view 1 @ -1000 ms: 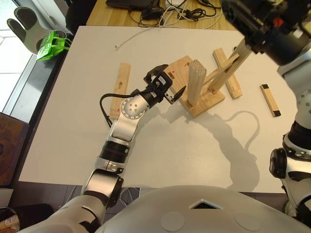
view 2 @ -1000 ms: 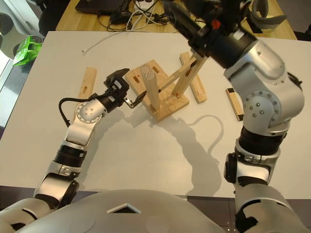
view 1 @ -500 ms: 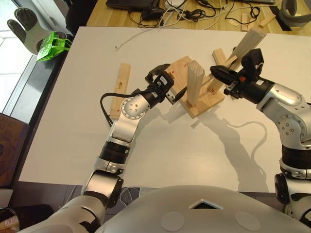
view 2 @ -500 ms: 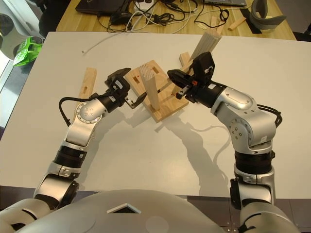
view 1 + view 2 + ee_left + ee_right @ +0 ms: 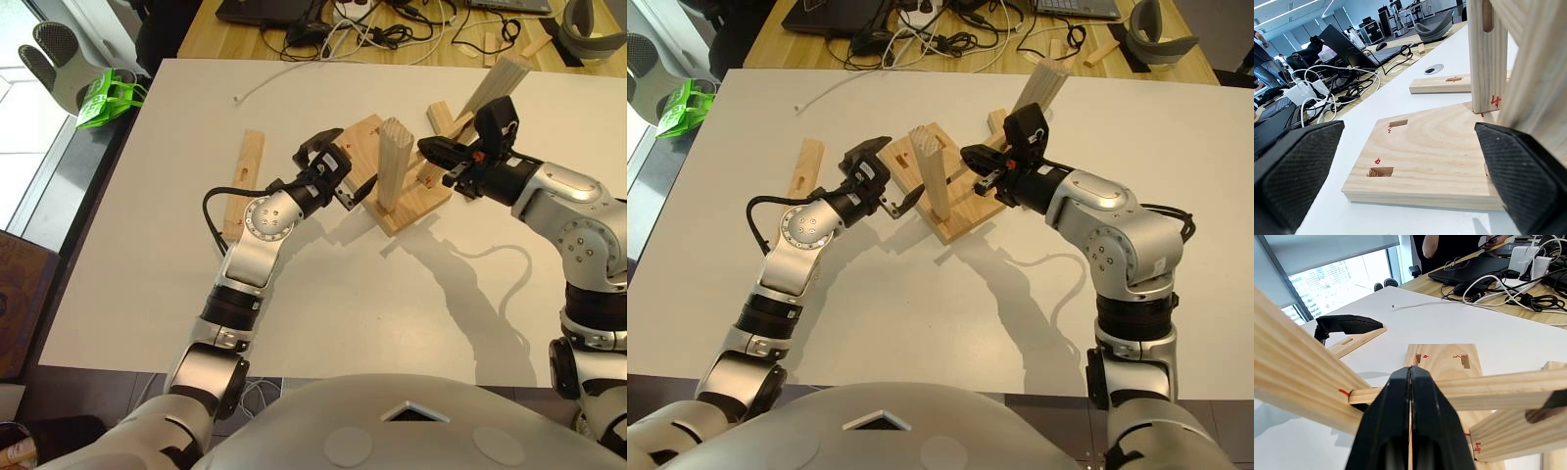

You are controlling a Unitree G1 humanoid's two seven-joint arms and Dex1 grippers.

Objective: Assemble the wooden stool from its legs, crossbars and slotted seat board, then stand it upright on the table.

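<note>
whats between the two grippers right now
The upright pale wooden leg, standing on the slotted wooden seat board, lies between the left gripper and the right gripper, as the left eye view shows.

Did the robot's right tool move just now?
Yes. The right tool came down from high above the seat board to just beside it, on the robot's right.

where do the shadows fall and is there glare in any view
Left eye view: shadows of both arms and the upright leg fall on the table toward the robot, the right arm's as a curved loop. Right wrist view: the window glares bright. Left wrist view: ceiling lights glow, no glare on the seat board.
</note>
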